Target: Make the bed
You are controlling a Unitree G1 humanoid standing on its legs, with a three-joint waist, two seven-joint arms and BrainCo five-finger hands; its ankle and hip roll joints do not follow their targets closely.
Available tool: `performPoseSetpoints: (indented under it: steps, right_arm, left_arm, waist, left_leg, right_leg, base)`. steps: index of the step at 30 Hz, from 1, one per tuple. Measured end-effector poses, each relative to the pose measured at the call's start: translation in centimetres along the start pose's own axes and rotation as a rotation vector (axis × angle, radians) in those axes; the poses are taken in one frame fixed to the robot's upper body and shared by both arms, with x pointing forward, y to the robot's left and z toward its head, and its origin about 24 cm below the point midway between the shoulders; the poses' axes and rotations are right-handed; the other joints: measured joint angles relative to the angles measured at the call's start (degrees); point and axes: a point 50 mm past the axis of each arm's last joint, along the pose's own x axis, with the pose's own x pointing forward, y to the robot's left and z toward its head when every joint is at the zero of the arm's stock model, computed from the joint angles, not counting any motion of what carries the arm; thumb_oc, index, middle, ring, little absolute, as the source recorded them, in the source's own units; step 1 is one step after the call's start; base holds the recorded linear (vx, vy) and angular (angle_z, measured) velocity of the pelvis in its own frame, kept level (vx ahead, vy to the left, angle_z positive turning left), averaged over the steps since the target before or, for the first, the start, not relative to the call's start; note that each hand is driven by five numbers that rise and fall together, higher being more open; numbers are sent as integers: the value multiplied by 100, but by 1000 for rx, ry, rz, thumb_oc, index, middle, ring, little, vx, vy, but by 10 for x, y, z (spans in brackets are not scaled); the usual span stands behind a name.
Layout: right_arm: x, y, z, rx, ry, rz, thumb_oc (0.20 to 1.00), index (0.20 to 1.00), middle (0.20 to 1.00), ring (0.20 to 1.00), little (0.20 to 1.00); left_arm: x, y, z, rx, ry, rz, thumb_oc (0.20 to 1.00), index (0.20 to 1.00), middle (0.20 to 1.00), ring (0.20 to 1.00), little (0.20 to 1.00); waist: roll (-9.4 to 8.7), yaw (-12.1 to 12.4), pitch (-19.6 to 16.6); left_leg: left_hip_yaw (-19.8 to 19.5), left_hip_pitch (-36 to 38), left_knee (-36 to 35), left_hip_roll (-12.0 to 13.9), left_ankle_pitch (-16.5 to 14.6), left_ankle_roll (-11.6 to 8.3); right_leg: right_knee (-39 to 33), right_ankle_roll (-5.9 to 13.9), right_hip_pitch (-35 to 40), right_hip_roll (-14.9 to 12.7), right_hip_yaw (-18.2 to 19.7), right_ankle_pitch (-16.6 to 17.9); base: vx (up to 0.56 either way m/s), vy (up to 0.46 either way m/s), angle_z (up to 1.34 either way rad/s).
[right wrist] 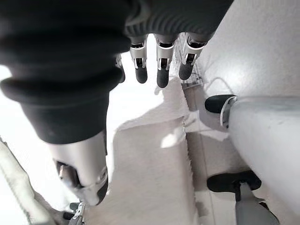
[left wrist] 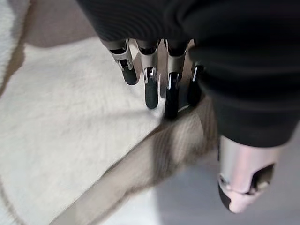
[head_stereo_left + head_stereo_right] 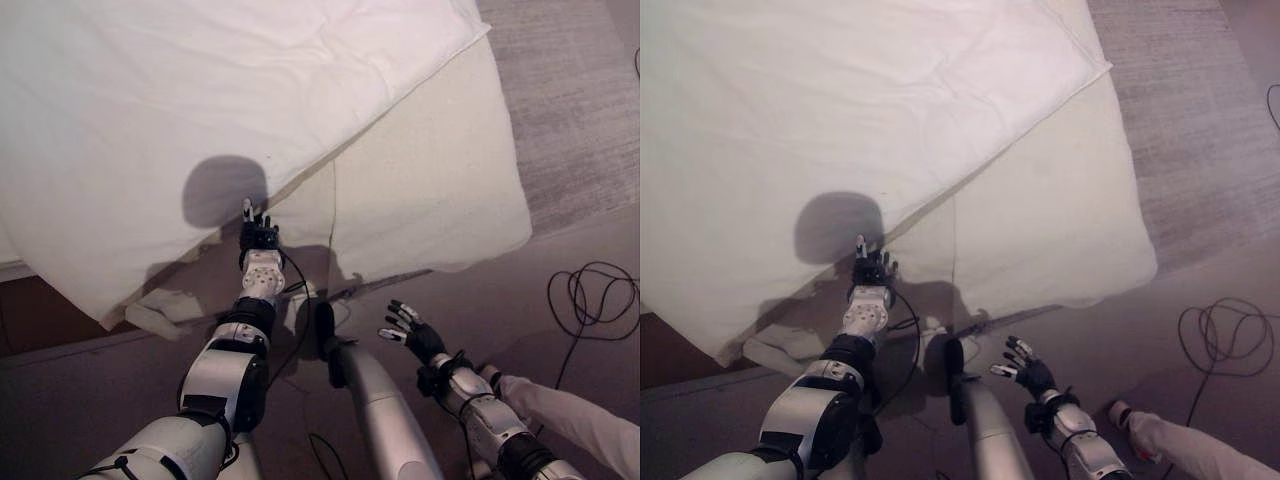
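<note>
From the head cameras I saw the large white rumpled quilt [image 3: 200, 110] lying skewed across the bed, one corner reaching toward the far right and its near edge running on a diagonal. Under it, the cream-coloured fitted mattress sheet [image 3: 440, 190] lay bare on the right side, down to the rounded near corner of the bed. A small crumpled white cloth [image 3: 165, 310] sat on the grey-brown floor [image 3: 520, 300] by the low near-left corner of the quilt.

My left hand [image 3: 258, 235] was stretched forward to the quilt's near edge, right where that edge crossed the cream sheet. In the left wrist view its fingers [image 2: 151, 86] were straight and side by side, their dark tips at the fabric edge, the thumb [image 2: 239, 187] held apart; nothing was pinched between them. I could not tell whether the tips actually touched the cloth.

My right hand [image 3: 410, 335] hung low over the floor, well apart from the bed, fingers spread and relaxed, holding nothing. Its wrist view showed the fingers [image 1: 161, 65] straight above pale cloth.

A pale grey textured rug [image 3: 570, 100] lay on the floor beyond the bed's right side. I could read no label, brand or writing on any of the bedding.
</note>
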Motion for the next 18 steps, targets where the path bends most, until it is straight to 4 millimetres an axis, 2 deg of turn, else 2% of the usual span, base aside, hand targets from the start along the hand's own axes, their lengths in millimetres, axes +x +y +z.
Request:
performPoseSetpoints:
  steps: [4, 12, 18]
  right_arm:
    - [0, 4, 4, 0, -20, 22, 1000, 1000, 1000, 1000, 1000]
    - [-3, 5, 4, 1, -27, 40, 1000, 1000, 1000, 1000, 1000]
    - [-4, 6, 4, 4, -27, 45, 1000, 1000, 1000, 1000, 1000]
  left_arm:
    - [5, -9, 15, 11, -38, -16, 1000, 1000, 1000, 1000, 1000]
    - [8, -22, 24, 7, -59, -27, 1000, 1000, 1000, 1000, 1000]
    - [8, -28, 24, 28, -60, -48, 1000, 1000, 1000, 1000, 1000]
  waist:
    - [-72, -65, 37]
    - [-83, -60, 40]
    - [-86, -10, 38]
  left_leg:
    - [1, -156, 107, 36, -10, 16]
    - [-32, -386, 222, 95, -26, 30]
    - [-14, -470, 290, 88, -28, 58]
  right_leg:
    - [-1, -4, -118, 26, 5, 64]
    - [-27, 27, -281, 79, -9, 133]
    - [19, 52, -382, 59, 10, 139]
  base:
    - [8, 22, -4]
    - [29, 17, -3]
    - [6, 5, -1]
